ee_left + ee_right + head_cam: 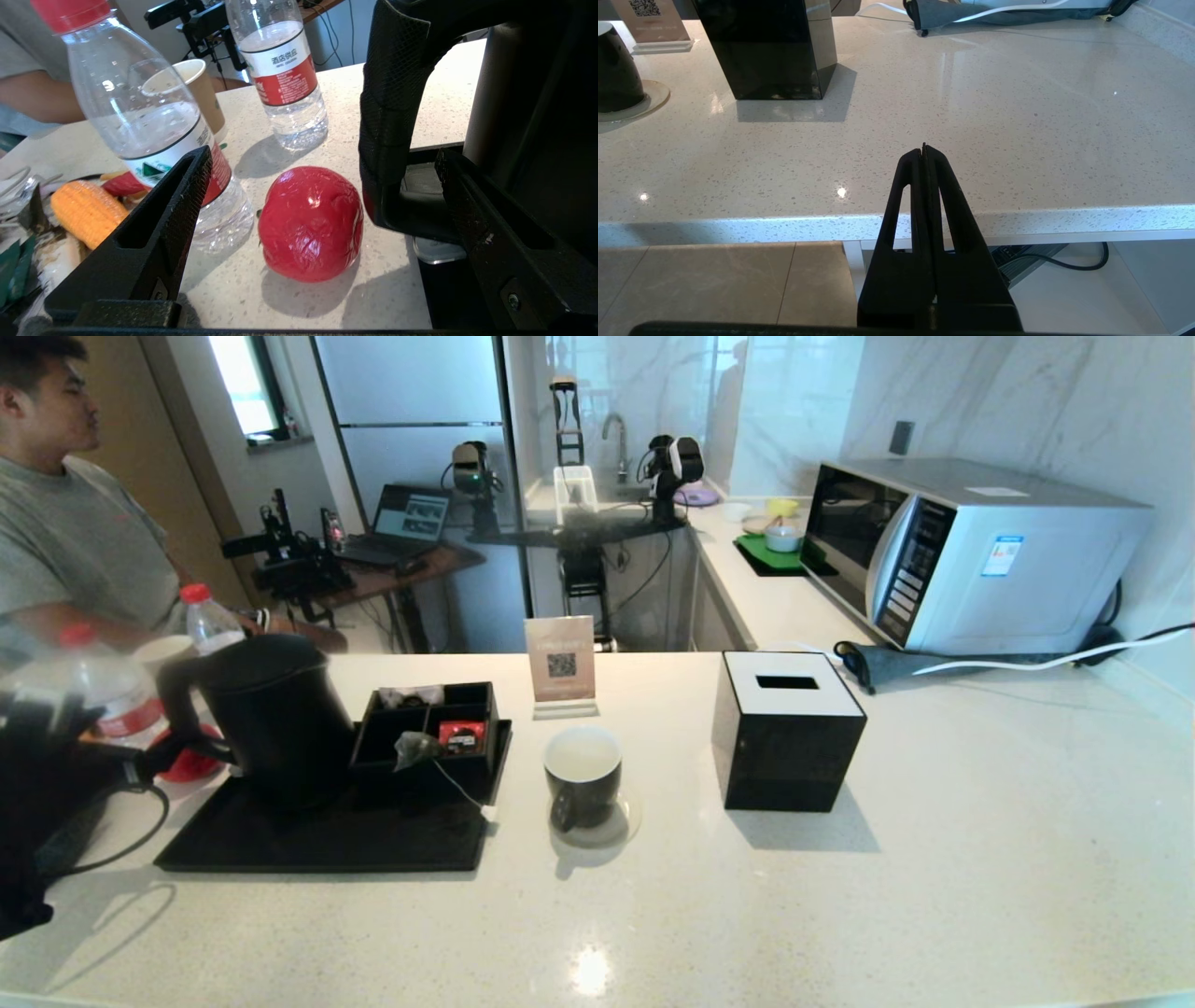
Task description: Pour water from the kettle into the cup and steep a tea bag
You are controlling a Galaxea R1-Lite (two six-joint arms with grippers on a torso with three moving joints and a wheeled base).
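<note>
Head view: kettle (280, 714) on tray, cup (583, 777) looks empty; tea bag (412, 748) unsteeped. Left gripper (322, 186) wide beside handle, right gripper (924, 149) closed, empty.

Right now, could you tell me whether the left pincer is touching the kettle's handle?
Apart. The left wrist view shows the left pincer open astride the kettle handle, with a visible gap at each finger.

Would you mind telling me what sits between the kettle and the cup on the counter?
In the head view, a black compartment box stands between the kettle and the cup, with the tea bag resting on its front edge.
</note>
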